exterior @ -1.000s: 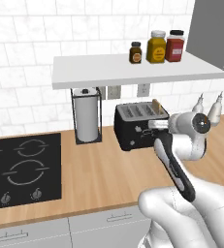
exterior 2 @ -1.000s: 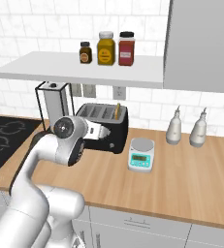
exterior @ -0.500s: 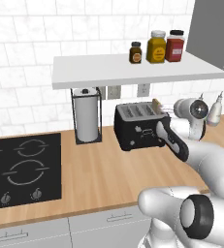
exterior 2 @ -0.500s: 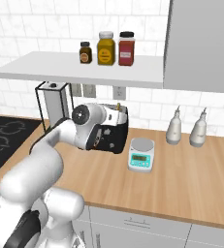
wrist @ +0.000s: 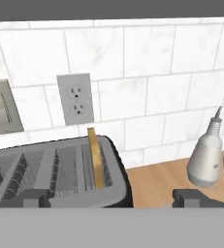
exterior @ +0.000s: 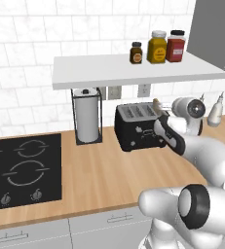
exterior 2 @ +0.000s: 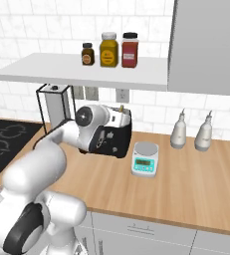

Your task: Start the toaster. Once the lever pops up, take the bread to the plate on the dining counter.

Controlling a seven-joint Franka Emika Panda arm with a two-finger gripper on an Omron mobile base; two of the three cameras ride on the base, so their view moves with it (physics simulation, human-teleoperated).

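Observation:
The black four-slot toaster (exterior: 137,127) stands on the wall counter under the shelf. It also shows as the toaster (exterior 2: 118,139) behind my arm. A thin tan bread slice (wrist: 96,157) stands upright in its rightmost slot, poking above the silvery top; the same bread (exterior: 156,102) sticks up at the toaster's right end. My gripper (wrist: 114,198) is open, level with the top of the toaster (wrist: 60,177) on its front side, with nothing between its fingertips. In the left base view the gripper (exterior: 160,123) is at the toaster's right front corner. The plate and dining counter are out of view.
A paper-towel holder (exterior: 87,120) stands left of the toaster, with a black hob (exterior: 21,168) further left. A small white scale (exterior 2: 145,159) and two pale bottles (exterior 2: 178,132) sit to the right. The shelf (exterior: 133,70) with jars hangs low overhead. A wall outlet (wrist: 75,99) sits behind the toaster.
My arm has swung round and the hand has come in against the toaster's right front end. The toaster and bread have not moved.

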